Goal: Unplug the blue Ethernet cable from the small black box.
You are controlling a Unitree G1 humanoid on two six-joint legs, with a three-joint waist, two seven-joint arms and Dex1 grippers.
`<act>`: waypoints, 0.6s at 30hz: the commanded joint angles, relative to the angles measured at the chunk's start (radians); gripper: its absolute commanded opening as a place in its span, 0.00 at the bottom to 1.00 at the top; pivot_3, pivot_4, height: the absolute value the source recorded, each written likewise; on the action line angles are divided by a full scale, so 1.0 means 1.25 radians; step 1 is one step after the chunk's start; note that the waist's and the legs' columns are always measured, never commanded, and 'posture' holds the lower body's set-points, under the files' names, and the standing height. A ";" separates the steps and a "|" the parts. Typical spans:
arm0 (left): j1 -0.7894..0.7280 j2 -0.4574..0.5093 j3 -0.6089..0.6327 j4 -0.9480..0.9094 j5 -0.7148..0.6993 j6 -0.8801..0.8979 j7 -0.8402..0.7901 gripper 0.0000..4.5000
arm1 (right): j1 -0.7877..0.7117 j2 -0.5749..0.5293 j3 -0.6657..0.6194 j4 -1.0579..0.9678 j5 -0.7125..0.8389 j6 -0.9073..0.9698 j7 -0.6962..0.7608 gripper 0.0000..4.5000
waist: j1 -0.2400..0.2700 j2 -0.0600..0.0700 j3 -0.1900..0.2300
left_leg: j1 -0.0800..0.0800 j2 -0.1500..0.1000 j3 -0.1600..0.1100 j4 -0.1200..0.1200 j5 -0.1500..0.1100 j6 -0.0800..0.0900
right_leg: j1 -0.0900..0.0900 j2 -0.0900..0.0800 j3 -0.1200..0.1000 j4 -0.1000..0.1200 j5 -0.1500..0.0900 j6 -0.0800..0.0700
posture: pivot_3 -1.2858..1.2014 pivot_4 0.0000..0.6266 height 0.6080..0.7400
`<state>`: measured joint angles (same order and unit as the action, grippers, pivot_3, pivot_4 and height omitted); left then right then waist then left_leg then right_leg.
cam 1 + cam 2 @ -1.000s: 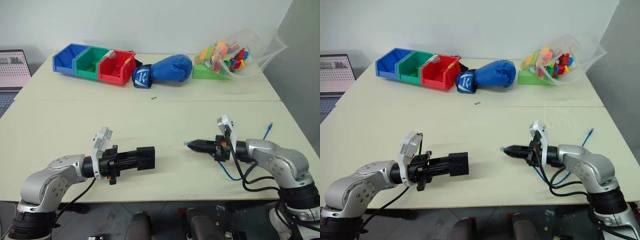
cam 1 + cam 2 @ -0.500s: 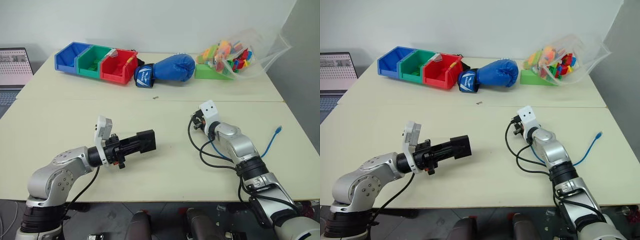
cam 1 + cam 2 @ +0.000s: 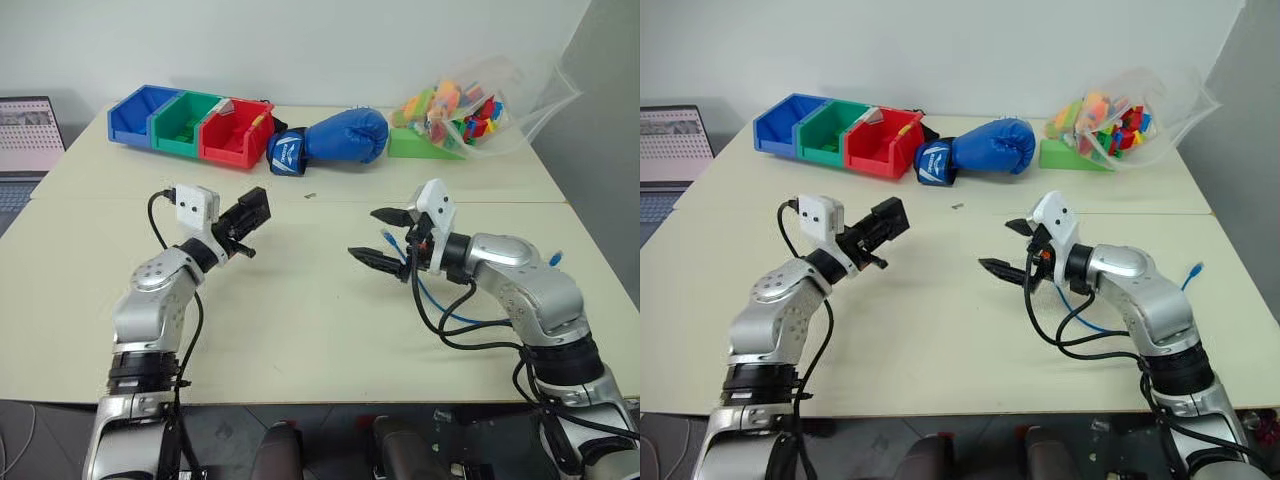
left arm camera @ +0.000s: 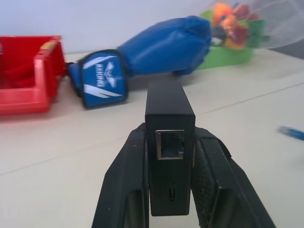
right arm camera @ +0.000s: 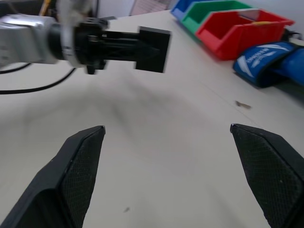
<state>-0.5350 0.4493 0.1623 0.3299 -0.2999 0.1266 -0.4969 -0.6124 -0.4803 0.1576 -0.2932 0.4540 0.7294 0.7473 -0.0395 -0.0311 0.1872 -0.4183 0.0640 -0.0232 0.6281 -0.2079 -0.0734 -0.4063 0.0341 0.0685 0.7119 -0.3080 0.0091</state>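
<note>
Black box (image 4: 169, 142) between left jaws

Both arms reach forward above the table. The left gripper (image 3: 252, 216) points ahead, its two black fingers (image 4: 124, 190) clamped against the sides of the small black box (image 4: 169, 142). The right gripper (image 3: 382, 238) faces left, fingers spread wide, holding nothing.

Even, bright, diffuse light fills the scene, leaving only faint, soft-edged shadows on the matte cream tabletop (image 3: 300, 320) and a mild sheen on the clear crinkled plastic bag (image 3: 520, 95) at far right. In the left wrist view the small matte black box (image 4: 169, 142) is sharp while the padded blue boxing glove (image 4: 161, 45) behind it is softly out of focus.
</note>
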 commanded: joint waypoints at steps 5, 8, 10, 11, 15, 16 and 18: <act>-0.073 -0.043 0.021 0.307 0.076 -0.234 0.064 0.17 | -0.072 0.006 0.016 -0.032 -0.004 0.037 -0.012 0.98 | 0.004 0.000 0.000 | -0.001 0.000 0.000 0.000 0.000 0.000 | 0.000 0.000 -0.001 -0.001 0.001 0.000 | 0.52 0.24 1.00; -0.075 -0.050 0.026 0.359 0.065 -0.254 0.049 0.34 | -0.073 0.006 0.019 -0.037 -0.001 0.044 -0.010 0.99 | 0.006 0.000 0.000 | -0.002 0.000 0.000 0.000 0.000 0.000 | 0.000 0.000 -0.002 -0.002 0.001 -0.001 | 0.52 0.24 1.00; -0.069 -0.052 0.028 0.370 0.059 -0.262 0.034 0.42 | -0.072 0.007 0.020 -0.038 -0.002 0.045 -0.011 0.99 | 0.005 0.000 0.000 | -0.002 0.000 0.000 0.000 0.000 0.000 | 0.000 0.000 -0.002 -0.001 0.002 -0.002 | 0.52 0.24 1.00; -0.064 -0.052 0.029 0.369 0.057 -0.264 0.025 0.48 | -0.072 0.008 0.021 -0.039 -0.003 0.046 -0.011 0.99 | 0.005 0.000 0.000 | -0.002 0.000 0.000 0.000 0.000 0.000 | 0.000 0.000 -0.002 -0.001 0.002 -0.002 | 0.52 0.24 1.00; -0.034 -0.052 0.027 0.329 0.053 -0.249 0.008 0.65 | -0.066 0.006 0.022 -0.047 -0.004 0.050 -0.013 0.99 | 0.005 0.000 0.000 | -0.002 0.000 0.000 0.000 0.000 0.000 | 0.000 0.000 -0.002 -0.001 0.001 -0.002 | 0.52 0.24 1.00; -0.010 -0.049 0.025 0.290 0.055 -0.226 0.012 0.70 | -0.062 0.005 0.023 -0.053 -0.004 0.053 -0.015 0.99 | 0.005 0.000 0.000 | -0.002 0.000 0.000 0.000 0.000 0.000 | 0.000 0.000 -0.002 -0.001 0.002 -0.002 | 0.52 0.24 1.00; 0.044 -0.035 0.023 0.193 0.054 -0.155 0.025 0.78 | -0.049 0.004 0.021 -0.064 -0.001 0.060 -0.020 0.99 | 0.004 0.000 0.000 | -0.002 0.000 0.000 0.000 0.000 0.000 | 0.000 0.000 -0.002 -0.001 0.002 -0.002 | 0.52 0.24 1.00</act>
<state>-0.5354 0.3846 0.1859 0.7015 -0.2233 -0.1466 -0.4740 -0.6799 -0.4702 0.1913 -0.3202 0.4507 0.7987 0.7323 -0.0350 -0.0314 0.1870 -0.4205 0.0640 -0.0235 0.6281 -0.2078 -0.0735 -0.4067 0.0338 0.0662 0.7110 -0.3060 0.0069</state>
